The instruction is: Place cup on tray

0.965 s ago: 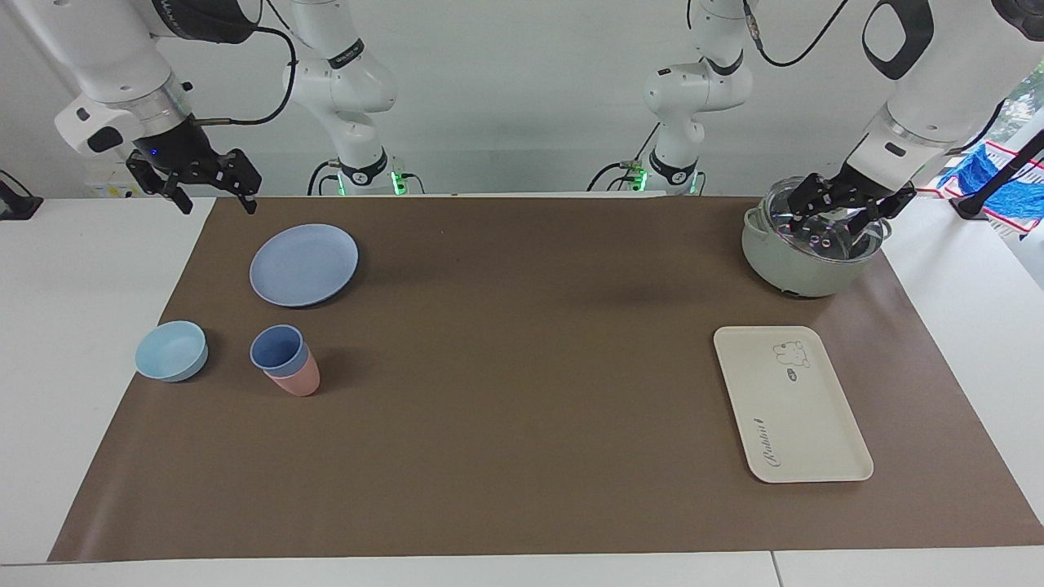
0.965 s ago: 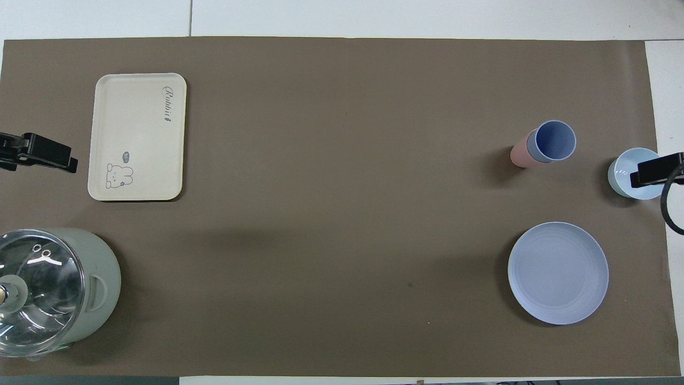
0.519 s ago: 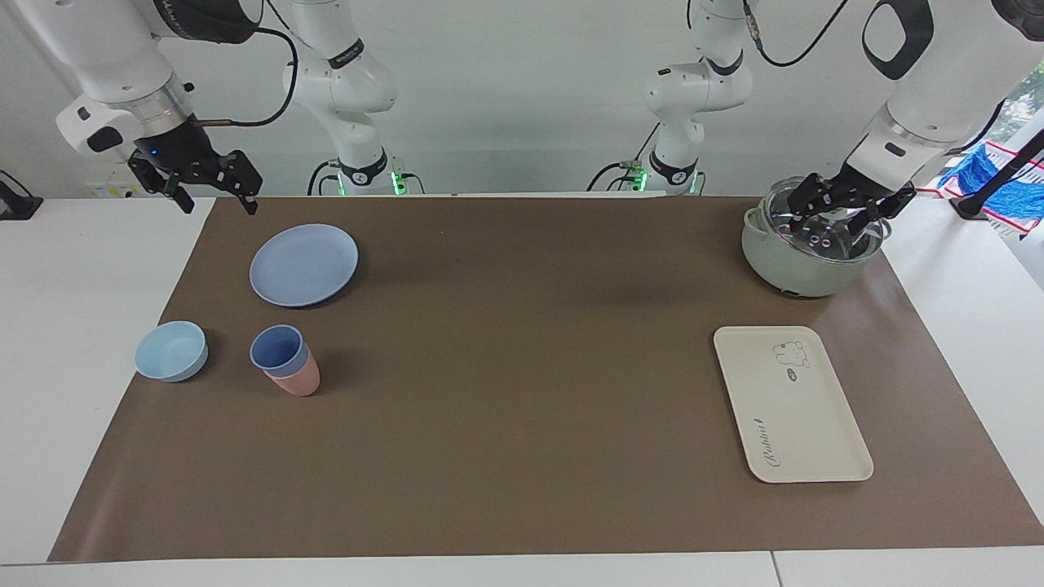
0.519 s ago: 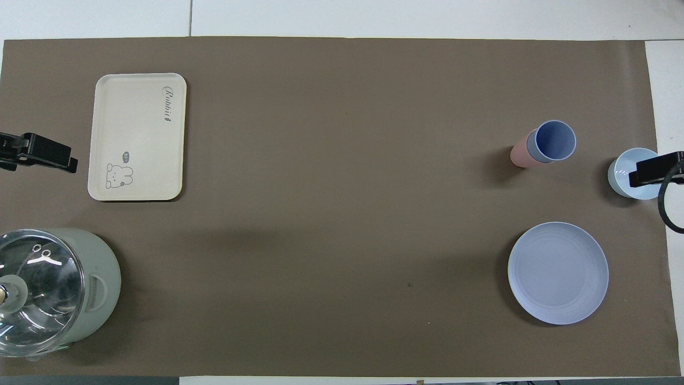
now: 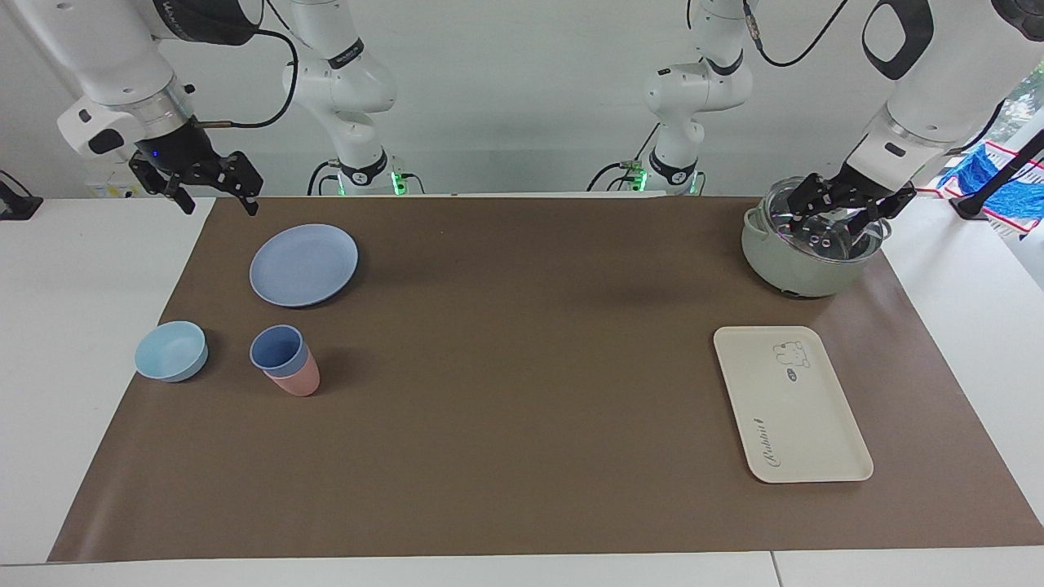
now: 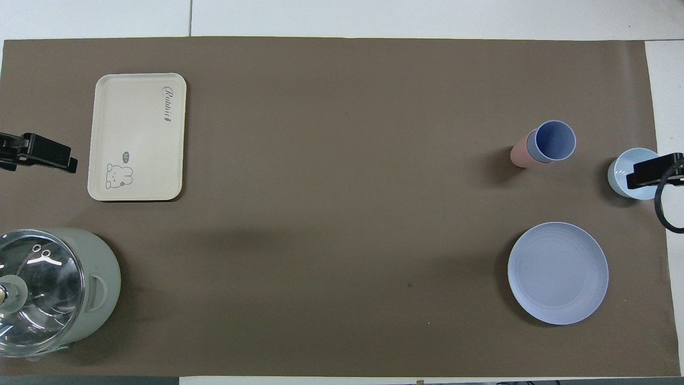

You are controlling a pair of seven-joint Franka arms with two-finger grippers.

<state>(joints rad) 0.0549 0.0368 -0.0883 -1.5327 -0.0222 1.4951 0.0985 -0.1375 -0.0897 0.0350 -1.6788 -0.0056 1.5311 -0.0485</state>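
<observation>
Facing view. Left of the frame, mid-height: cup point(image 5: 279, 349) nested inside pink cup point(image 5: 300, 380), on the brown mat. Lower right of the frame: tray point(image 5: 791, 403), bare, well apart from the cup. Upper left: right gripper point(image 5: 214, 194) raised by the mat's corner, jaws wide, holding nothing. Upper right: left gripper point(image 5: 840, 214) over the pot point(image 5: 803, 265), jaws wide, holding nothing; waiting.

Judged best: reach with the right gripper, pinch the blue rim only, lift straight up so as to leave the pink cup standing.

Overhead view. Right of the frame, upper half: cup point(image 6: 556, 140). Upper left: tray point(image 6: 138, 137). Frame edges: right gripper point(image 6: 651, 171) over the bowl point(image 6: 619, 176), left gripper point(image 6: 49, 154).

Writing: "Rabbit" in script on the tray, beside a small animal drawing; oval mark unreadable.
</observation>
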